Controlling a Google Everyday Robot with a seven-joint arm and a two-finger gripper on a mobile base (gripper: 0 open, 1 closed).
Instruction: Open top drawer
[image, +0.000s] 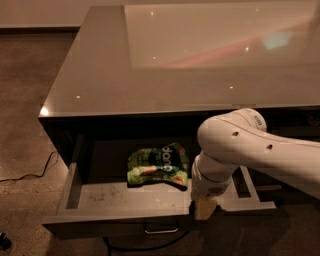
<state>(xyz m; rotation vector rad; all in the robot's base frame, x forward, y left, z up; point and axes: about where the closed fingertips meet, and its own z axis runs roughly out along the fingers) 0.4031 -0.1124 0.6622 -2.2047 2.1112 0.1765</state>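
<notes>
Glossy grey countertop (150, 75) up top, top drawer (115, 196) sticking well out, green snack bag (157, 165) inside. Gripper (205, 209) sits at its front edge; can't tell if it's gripping.

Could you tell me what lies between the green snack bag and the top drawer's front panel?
In the camera view, only bare grey floor of the top drawer; the gripper sits at its front rim.
</notes>
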